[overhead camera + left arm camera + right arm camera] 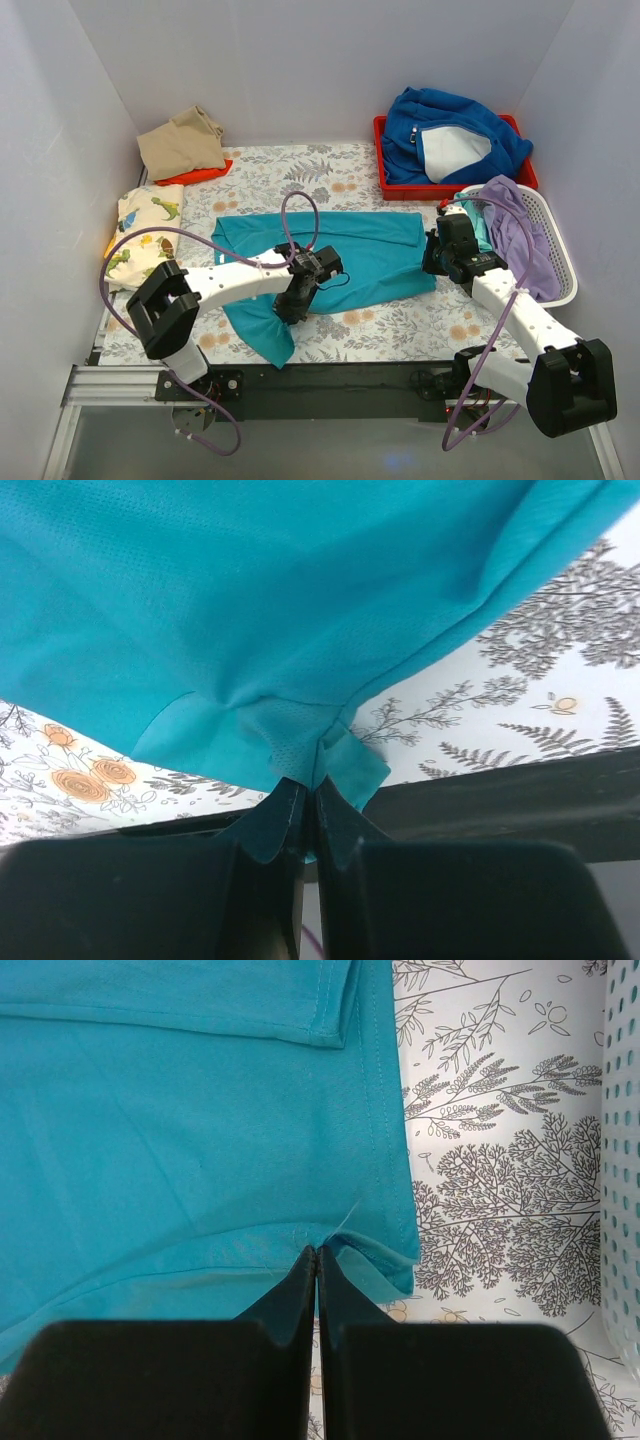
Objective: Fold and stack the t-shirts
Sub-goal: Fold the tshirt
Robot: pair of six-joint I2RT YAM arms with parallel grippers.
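Floral tablecloth [400, 330] all over the work surface, white walls around it, and the teal t-shirt [350, 250] lying mostly flat in the middle, stretched between the two arms.

The left pincer [310, 785] is pinched tight on a bunched bit of the shirt's near edge. From its wrist view the fabric fans out up and away from the tips. The right pincer [317, 1252] is likewise clamped on the hemmed edge close to a corner, with the shirt spreading ahead and to its left and the white laundry basket [625, 1160] just off to its right.

My take on handling: it's thin, light, floppy knit, so it'll sag and wrinkle wherever it isn't held. Stitched hems and corners look like the best places to grab, since they're a bit firmer.

Behind the left pincer, well apart: a tan shirt [180, 145] on an orange one [200, 175], plus a dinosaur-print shirt [145, 235]. A lavender shirt [520, 230] hangs over the basket, and a royal-blue fleece [450, 130] sits in a red tray [385, 180].

No readable brands, labels or writing anywhere.
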